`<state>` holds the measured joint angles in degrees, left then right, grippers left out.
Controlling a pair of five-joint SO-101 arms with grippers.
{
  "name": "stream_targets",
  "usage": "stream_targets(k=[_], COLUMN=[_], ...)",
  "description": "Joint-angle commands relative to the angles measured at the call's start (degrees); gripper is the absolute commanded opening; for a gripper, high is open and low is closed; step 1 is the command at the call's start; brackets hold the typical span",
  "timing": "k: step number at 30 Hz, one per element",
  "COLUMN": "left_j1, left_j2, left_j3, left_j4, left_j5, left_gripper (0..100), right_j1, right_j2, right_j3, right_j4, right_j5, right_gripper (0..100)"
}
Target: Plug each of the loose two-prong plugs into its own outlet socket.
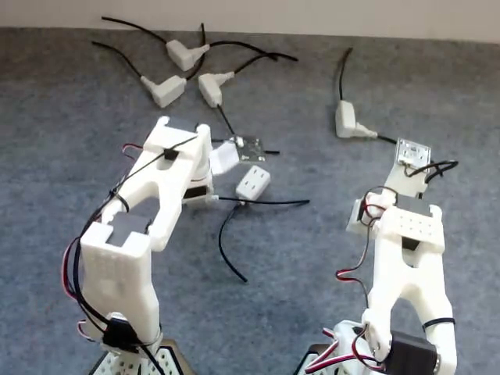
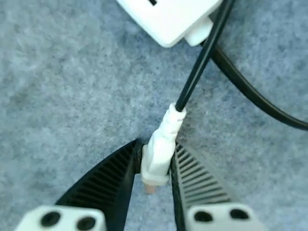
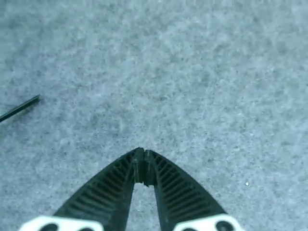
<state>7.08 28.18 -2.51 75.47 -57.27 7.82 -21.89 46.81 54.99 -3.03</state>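
The left gripper (image 2: 155,166) is clamped on a white two-prong plug (image 2: 161,144). Its ribbed black fingers (image 2: 113,178) squeeze the plug body from both sides. The plug's black cord (image 2: 202,62) runs away past the corner of a white outlet socket (image 2: 168,17), which lies just ahead on the grey carpeted table (image 2: 57,86). The plug is near the socket but apart from it.

The right gripper (image 3: 144,169) hangs over the carpet with its fingertips pinched together, tip to tip. A black cord end (image 3: 19,109) lies off to one side.

From above, three plugs already in sockets sit clustered at the far edge beyond the left arm. A fourth plug (image 1: 348,121) lies well beyond the right arm's gripper.
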Motion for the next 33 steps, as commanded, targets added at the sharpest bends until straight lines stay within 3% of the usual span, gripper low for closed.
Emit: stream_targets(k=[1, 19, 23, 33], left_j1=[1.71, 1.98, 1.71, 2.24], left_j2=[0.04, 0.31, 0.48, 0.13], left_j3=[-4.09, -4.53, -4.44, -3.91], left_j4=[1.58, -1.41, -4.40, -4.40], left_j5=[2.20, 7.65, 14.59, 14.68], left_gripper=[9, 12, 12, 12], right_j1=[0.75, 0.75, 0.75, 0.75], right_j2=[-0.75, -0.75, -0.75, -0.75], right_j3=[-0.22, -0.22, -0.22, -0.22], right_j4=[-0.75, -0.75, -0.75, -0.75], right_j5=[-0.53, -0.53, -0.53, -0.53], right_gripper=[0.8, 0.8, 0.8, 0.8])
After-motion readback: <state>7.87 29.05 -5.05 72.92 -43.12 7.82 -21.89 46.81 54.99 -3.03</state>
